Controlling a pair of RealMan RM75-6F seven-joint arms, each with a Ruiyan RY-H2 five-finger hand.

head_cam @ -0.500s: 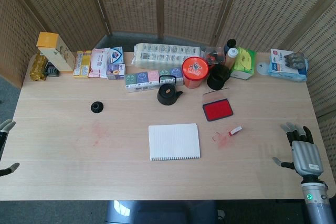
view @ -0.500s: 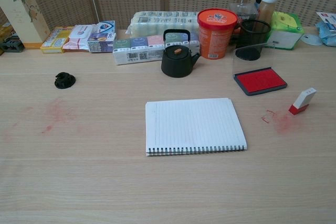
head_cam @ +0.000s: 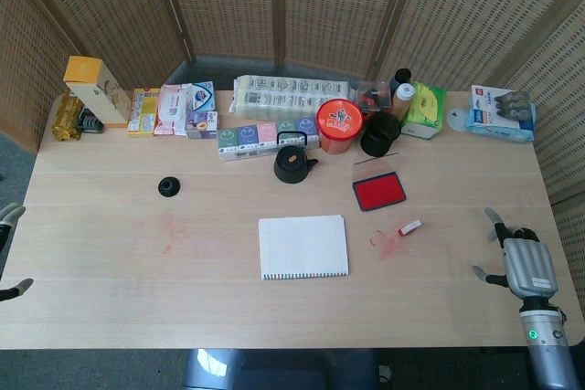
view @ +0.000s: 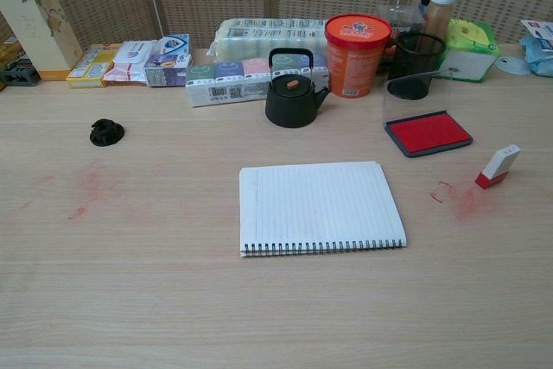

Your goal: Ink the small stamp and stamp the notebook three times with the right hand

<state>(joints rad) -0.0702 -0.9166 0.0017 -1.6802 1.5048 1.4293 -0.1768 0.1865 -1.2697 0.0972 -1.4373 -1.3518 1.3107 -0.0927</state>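
bare table [head_cam: 457,253] beside stamp [head_cam: 409,227], ink pad [head_cam: 378,191] behind

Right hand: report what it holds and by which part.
Nothing. The right hand hangs open near the table's right edge, fingers apart, away from the small white-and-red stamp, which lies untouched on the wooden table.
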